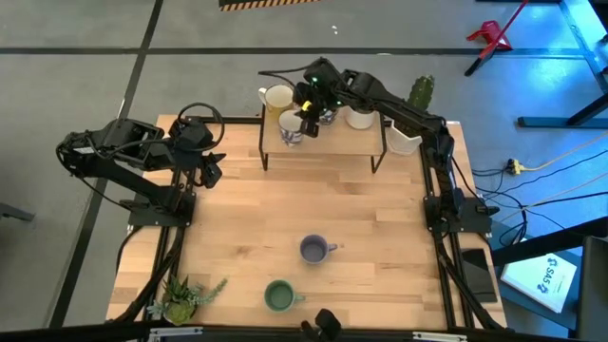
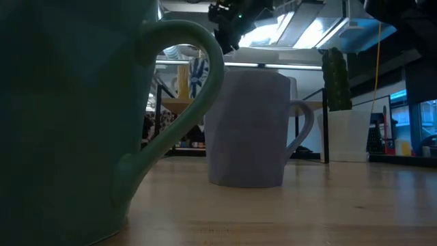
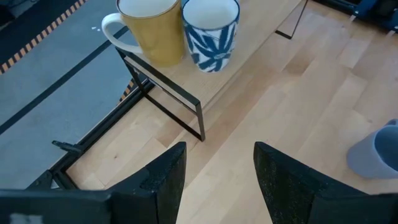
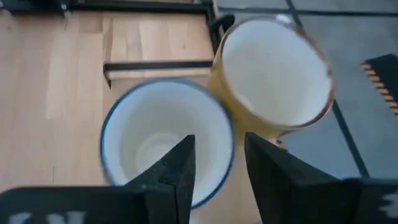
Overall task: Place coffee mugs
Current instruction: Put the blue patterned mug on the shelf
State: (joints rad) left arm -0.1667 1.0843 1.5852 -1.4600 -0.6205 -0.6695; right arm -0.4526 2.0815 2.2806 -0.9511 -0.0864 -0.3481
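On the raised wooden shelf (image 1: 332, 142) at the table's far edge, the yellow-olive mug (image 1: 276, 98) stands at the left end, its cream interior empty, touching the blue-and-white leaf-patterned mug (image 1: 292, 131) just nearer, also empty. The right gripper (image 1: 309, 119) hovers over that patterned mug's rim with its fingers (image 4: 177, 171) narrowly parted, one inside the rim, one outside. A white mug (image 1: 360, 117) sits farther right on the shelf. On the table (image 1: 380, 228), the purple-blue mug (image 1: 313, 250) and green mug (image 1: 278, 296) stand near the front edge. The left gripper (image 1: 211, 171) waits at the left, fingers parted around nothing.
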